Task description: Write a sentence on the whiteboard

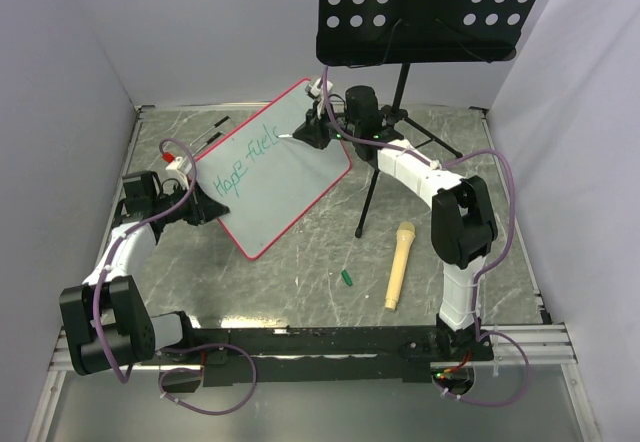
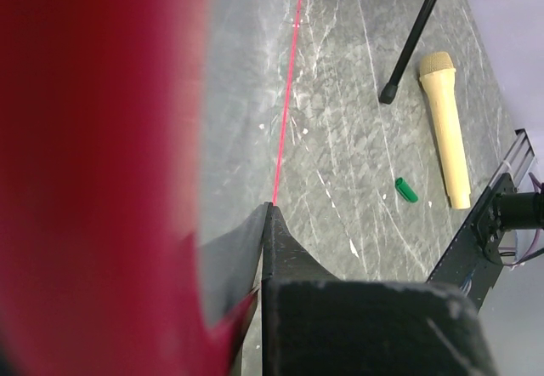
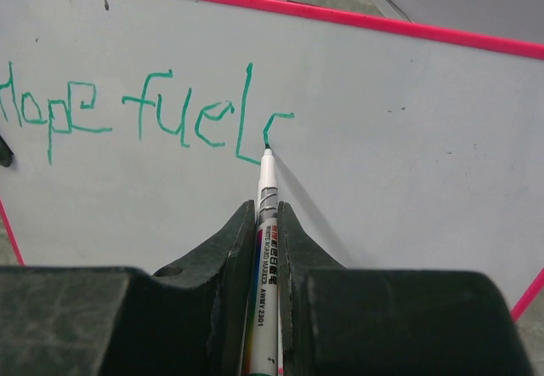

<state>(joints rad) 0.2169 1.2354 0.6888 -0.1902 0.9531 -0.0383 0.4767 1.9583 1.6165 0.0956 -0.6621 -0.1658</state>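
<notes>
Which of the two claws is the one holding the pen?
The right claw: it is shut on the white marker, whose tip touches the whiteboard just after "fuel". The left claw only clamps the whiteboard's pink edge.

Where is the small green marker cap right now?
In the top view the small green cap lies on the grey marbled table, just left of the tan microphone, right of the pink-framed whiteboard's near corner.

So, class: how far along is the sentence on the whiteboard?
Done: the sentence reads "Hope fuel" in teal on the whiteboard. In hand: the right tool grips the marker, its tip on a half-formed next letter, while the left tool clamps the board's edge. Left: finishing that word and any after it.
</notes>
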